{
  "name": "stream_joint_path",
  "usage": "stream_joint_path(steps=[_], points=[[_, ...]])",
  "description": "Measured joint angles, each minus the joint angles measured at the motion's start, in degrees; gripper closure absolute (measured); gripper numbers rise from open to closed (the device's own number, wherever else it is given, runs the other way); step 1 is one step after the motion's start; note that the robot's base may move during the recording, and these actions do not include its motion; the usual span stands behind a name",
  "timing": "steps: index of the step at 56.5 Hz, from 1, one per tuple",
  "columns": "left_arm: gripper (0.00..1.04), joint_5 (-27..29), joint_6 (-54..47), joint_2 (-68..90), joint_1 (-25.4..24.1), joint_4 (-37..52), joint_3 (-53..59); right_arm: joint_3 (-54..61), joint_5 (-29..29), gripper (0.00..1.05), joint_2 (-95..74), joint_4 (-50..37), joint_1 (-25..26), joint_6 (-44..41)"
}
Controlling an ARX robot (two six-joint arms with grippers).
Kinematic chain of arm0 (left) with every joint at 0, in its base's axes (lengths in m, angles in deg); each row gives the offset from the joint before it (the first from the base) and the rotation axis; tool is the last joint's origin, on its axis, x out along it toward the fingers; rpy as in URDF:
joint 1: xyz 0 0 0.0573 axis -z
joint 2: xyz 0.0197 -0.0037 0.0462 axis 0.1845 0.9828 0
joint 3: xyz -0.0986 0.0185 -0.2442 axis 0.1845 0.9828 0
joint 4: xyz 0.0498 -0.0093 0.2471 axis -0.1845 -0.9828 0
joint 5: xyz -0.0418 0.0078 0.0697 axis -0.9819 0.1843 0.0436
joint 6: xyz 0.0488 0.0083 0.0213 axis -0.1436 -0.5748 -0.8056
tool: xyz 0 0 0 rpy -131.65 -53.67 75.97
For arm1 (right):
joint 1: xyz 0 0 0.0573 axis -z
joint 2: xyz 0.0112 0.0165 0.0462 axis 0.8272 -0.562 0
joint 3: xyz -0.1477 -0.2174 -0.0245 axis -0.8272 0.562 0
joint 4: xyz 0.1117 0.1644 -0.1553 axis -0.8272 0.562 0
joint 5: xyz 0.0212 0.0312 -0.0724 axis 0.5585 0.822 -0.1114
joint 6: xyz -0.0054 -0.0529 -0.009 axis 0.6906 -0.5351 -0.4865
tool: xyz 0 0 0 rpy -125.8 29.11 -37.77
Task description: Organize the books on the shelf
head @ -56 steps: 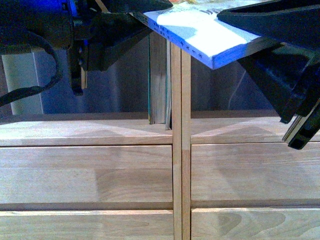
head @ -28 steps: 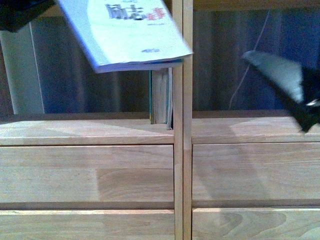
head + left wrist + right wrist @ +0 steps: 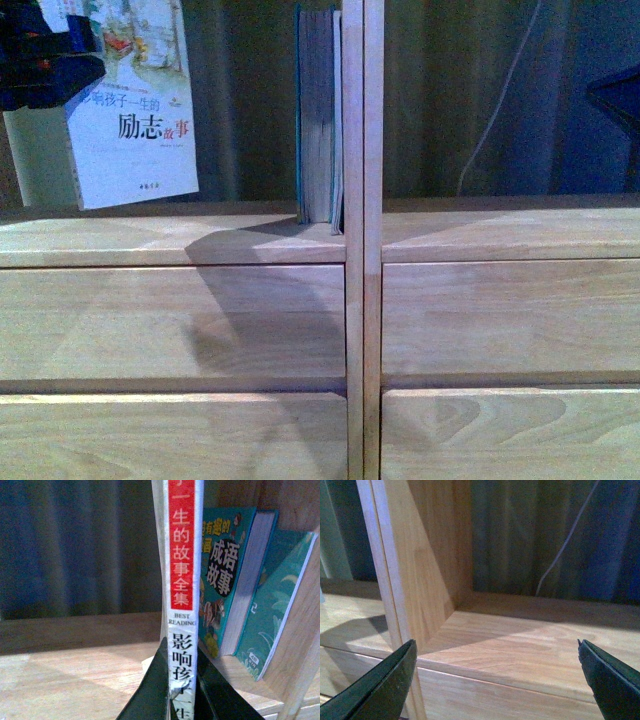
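L gripper (image 3: pixel 180 682) pinches the white paperback (image 3: pixel 135 110) at its spine's middle. The book is upright in the shelf (image 3: pixel 355 300) left bay, well apart from the teal book (image 3: pixel 318 120) (standing against the divider). R gripper (image 3: pixel 496 645) – jaws spread wide, holding nothing, at the right bay.

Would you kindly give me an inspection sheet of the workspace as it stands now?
Surface: shelf, light wood, with central divider.
Job's things: white paperback held upright in the left compartment; teal books standing against the divider.
Clutter: nothing seen.
Grippers: left pincer shut on the paperback's spine; right pincer open, holding nothing.
Cables: thin cable hanging behind the right compartment.
Surroundings: dark curtain behind.
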Motion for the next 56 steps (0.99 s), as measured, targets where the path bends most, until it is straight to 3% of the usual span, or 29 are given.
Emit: stream_joint_path(steps=[17, 35, 56], points=[[0.98, 0.5, -13.9, 11.2, 2.4, 3.0, -9.7, -0.7, -1.0, 0.07, -1.2, -1.6, -1.3, -9.0], [0.98, 0.9, -15.3, 22.3, 3.6, 5.7, -21.7, -0.7, -1.1, 0.07, -1.2, -1.6, -1.4, -9.6], [0.98, 8.3, -19.9, 33.3, 9.1, 5.1, -33.1, -0.7, -1.1, 0.07, -1.2, -1.6, -1.4, -9.7]])
